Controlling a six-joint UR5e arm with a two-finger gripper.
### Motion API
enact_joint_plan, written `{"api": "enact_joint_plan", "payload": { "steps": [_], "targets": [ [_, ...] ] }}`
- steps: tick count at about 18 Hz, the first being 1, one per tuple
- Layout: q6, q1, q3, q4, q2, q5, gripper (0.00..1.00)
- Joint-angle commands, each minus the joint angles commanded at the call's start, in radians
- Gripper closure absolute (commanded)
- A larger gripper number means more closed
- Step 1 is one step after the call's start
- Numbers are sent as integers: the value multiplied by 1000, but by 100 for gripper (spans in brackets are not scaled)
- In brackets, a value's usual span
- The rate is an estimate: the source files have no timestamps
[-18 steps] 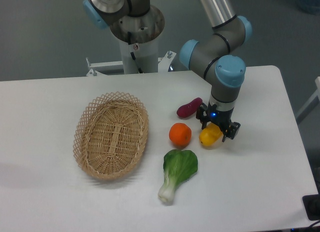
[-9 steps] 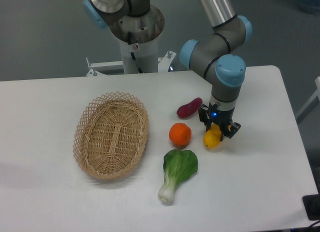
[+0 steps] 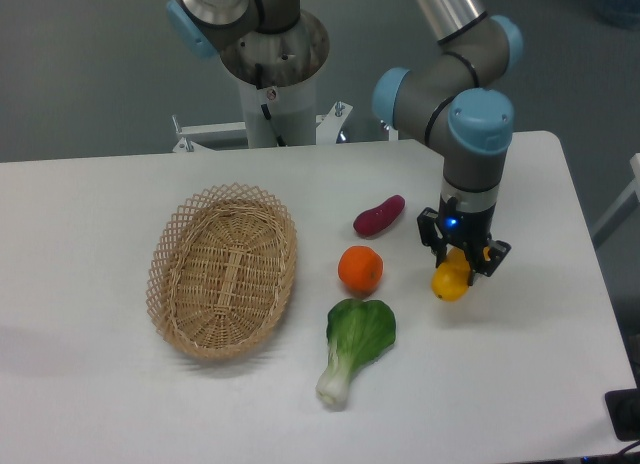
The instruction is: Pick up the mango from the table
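Observation:
The yellow mango [image 3: 451,281] hangs between the black fingers of my gripper [image 3: 460,267], which is shut on it. Only its lower yellow end shows below the fingers; the rest is hidden by the gripper. It looks lifted a little off the white table [image 3: 520,374], to the right of the orange. The arm's grey and blue wrist stands straight above it.
A round orange [image 3: 360,269] lies left of the mango, a purple sweet potato [image 3: 379,215] behind it, and a green bok choy [image 3: 354,344] in front. A wicker basket [image 3: 222,270] sits at the left. The robot base [image 3: 270,54] is at the back.
The gripper closed on the mango, turned it more upright, and carried it to the right and slightly toward the front, away from the orange.

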Motion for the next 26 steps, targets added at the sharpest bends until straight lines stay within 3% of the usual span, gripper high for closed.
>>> {"api": "enact_joint_plan", "payload": {
  "steps": [7,13,16,26],
  "targets": [
    [-221,-46,78,-8,29,-71,55],
    [-351,-64,104,-8,55,-114,54],
    [-362,-64,106,-8,87,-132,55],
    [-371,-75,103,-8,97,-134,54]
  ]
}}
